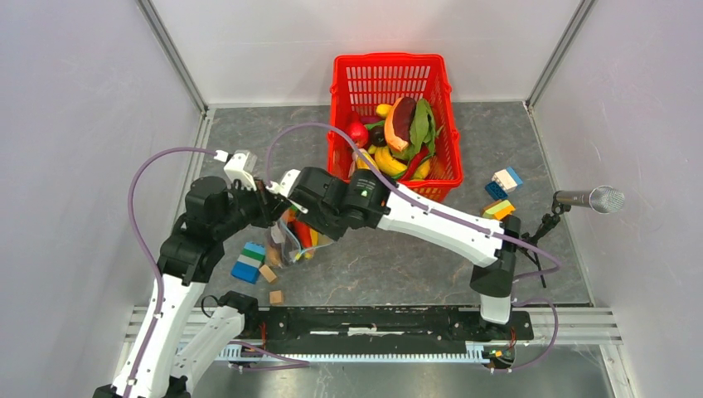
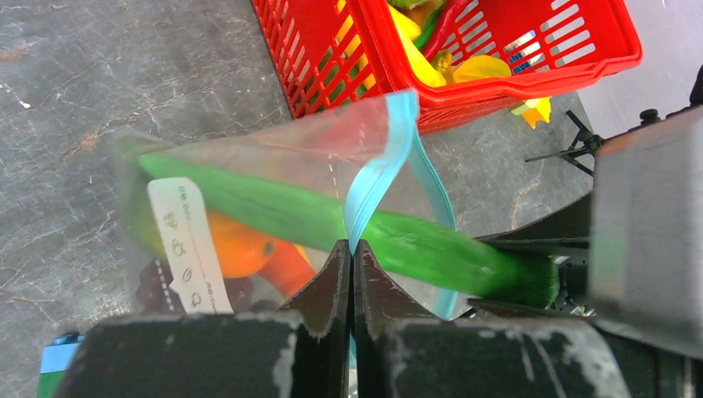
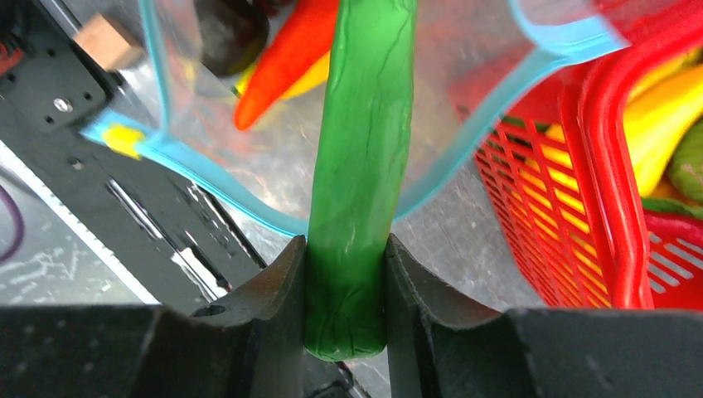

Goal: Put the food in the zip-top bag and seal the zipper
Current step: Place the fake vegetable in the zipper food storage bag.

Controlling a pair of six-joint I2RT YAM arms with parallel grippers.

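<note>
The clear zip-top bag (image 2: 249, 178) hangs open between the arms, also in the top view (image 1: 292, 240) and the right wrist view (image 3: 464, 75). My left gripper (image 2: 351, 249) is shut on its light-blue zipper (image 2: 377, 178) edge. My right gripper (image 3: 346, 249) is shut on the long green vegetable (image 3: 365, 149), whose far end reaches through the bag's mouth (image 2: 273, 207). An orange carrot (image 2: 249, 249) and a dark piece (image 3: 228, 29) lie inside the bag. The zipper (image 3: 215, 191) stands open.
A red basket (image 1: 341, 87) with more toy food stands at the back centre. Coloured blocks (image 1: 248, 261) and wooden cubes (image 1: 275, 296) lie near the bag's front left. More blocks (image 1: 501, 195) and a microphone (image 1: 590, 199) are at the right.
</note>
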